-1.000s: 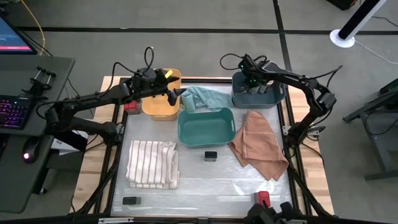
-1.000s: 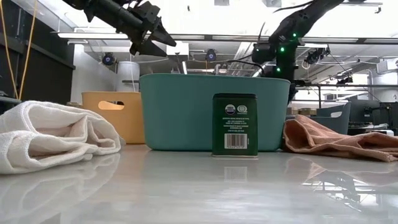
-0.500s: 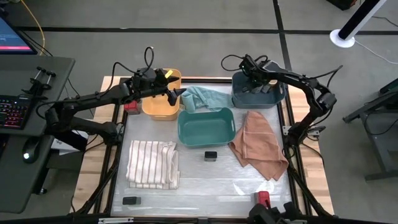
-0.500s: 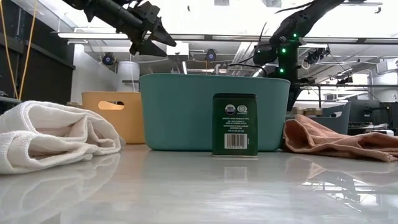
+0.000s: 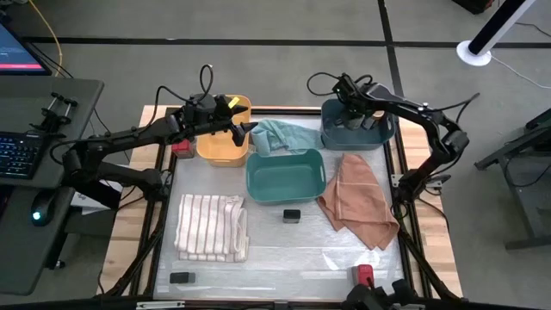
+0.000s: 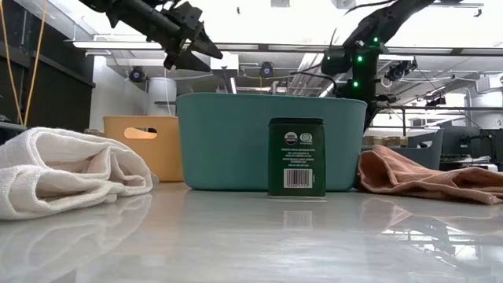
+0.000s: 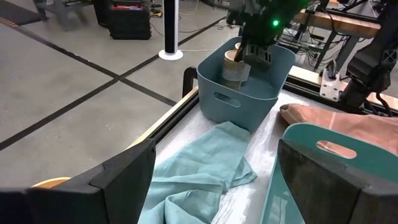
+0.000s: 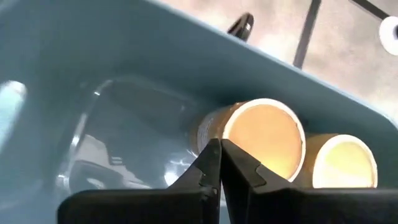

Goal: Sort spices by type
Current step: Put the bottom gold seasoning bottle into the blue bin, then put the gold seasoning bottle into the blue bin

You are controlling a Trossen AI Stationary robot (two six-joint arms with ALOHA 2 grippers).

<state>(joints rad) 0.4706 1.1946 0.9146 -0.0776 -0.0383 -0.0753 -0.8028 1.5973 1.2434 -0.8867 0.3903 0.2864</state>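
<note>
My right gripper (image 8: 219, 149) is shut and reaches down into the grey-blue bin (image 5: 357, 129) at the far right. Its tips are beside a round jar with a tan lid (image 8: 264, 140), and a second such jar (image 8: 345, 163) stands next to that one. My left gripper (image 5: 247, 131) hangs open and empty in the air between the yellow bin (image 5: 222, 133) and the light-teal cloth (image 5: 286, 135). A dark tin (image 6: 296, 157) stands upright on the table in front of the teal bin (image 5: 285, 175). Another black tin (image 5: 181, 277) lies near the front left. One red-topped jar (image 5: 182, 148) sits left of the yellow bin, and another (image 5: 365, 275) at the front edge. My right gripper's shut fingertips (image 8: 210, 163) slant down from above into the grey-blue bin and end beside the rim of the nearer tan lid (image 8: 231, 127). I cannot tell whether they touch that jar. Nothing is between the fingers.
A striped white cloth (image 5: 211, 226) lies folded at the front left. A salmon cloth (image 5: 357, 200) is spread to the right of the teal bin. A desk with a keyboard (image 5: 21, 153) stands beyond the table's left edge. Bare tabletop (image 5: 284, 258) runs along the front.
</note>
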